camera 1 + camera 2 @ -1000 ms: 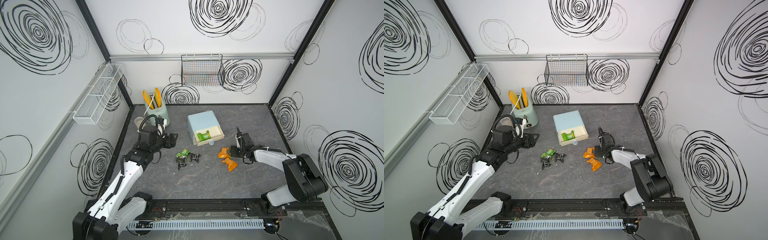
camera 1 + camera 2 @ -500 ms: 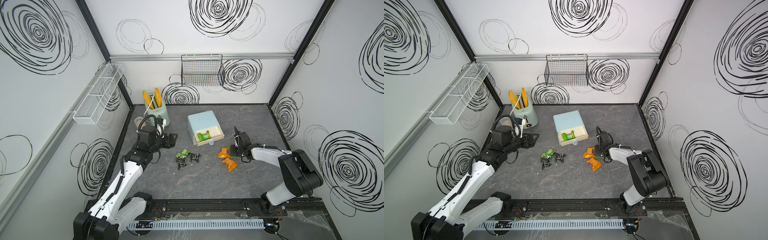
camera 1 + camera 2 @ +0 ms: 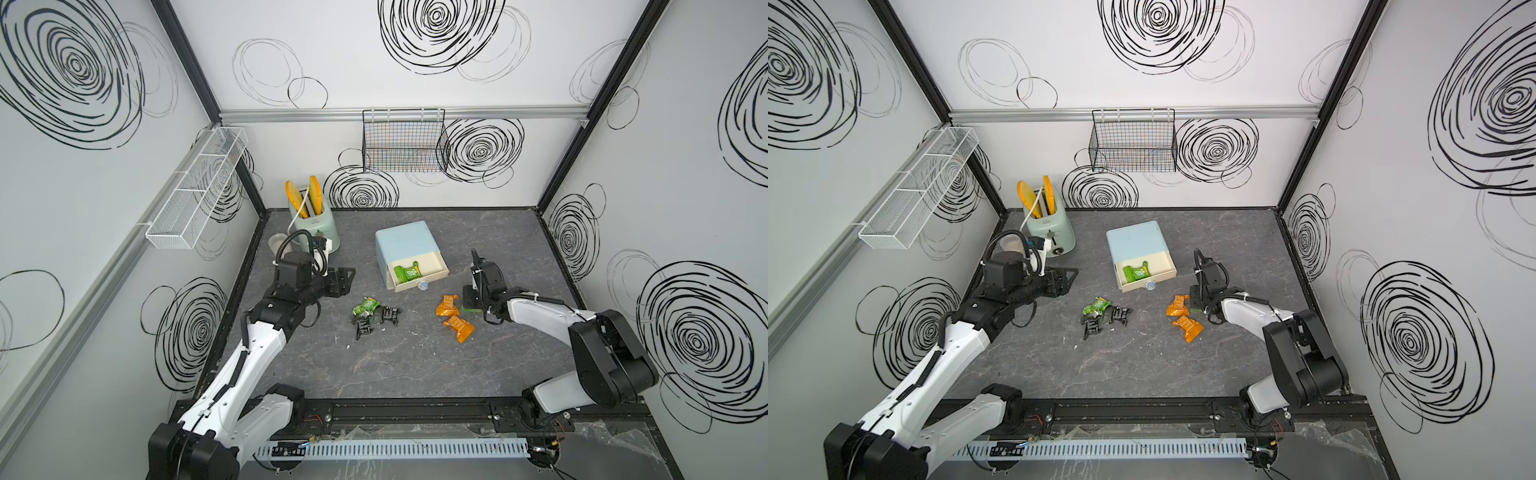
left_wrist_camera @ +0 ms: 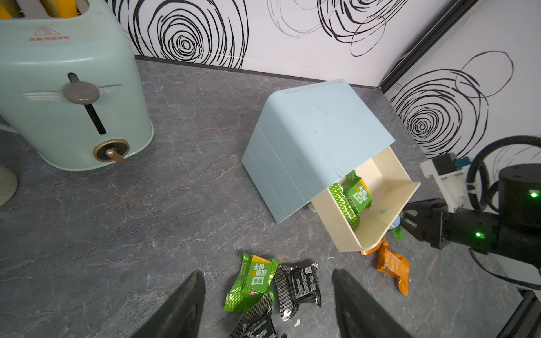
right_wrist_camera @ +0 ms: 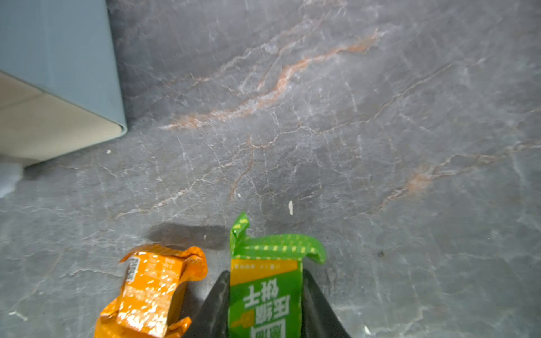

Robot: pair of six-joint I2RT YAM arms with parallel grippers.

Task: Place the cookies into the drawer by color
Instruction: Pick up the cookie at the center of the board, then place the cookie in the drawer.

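Overhead, in both top views: right gripper (image 3: 467, 305) at 4 o'clock of drawer (image 3: 405, 245).
Left wrist: left gripper (image 4: 267, 272) fingers (image 4: 187, 304) wide; loose green cookie (image 4: 254, 281) ahead of the gap, untouched.
Right wrist: fingers (image 5: 314, 301) clamp held green cookie (image 5: 266, 292) on both edges; orange cookie (image 5: 152, 289) just beside.

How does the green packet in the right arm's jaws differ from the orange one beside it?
The green packet sits pinched between the right gripper's jaws; the orange packet lies loose on the table. The green packet looks flat, the orange packet crumpled. Both are shiny foil packets.
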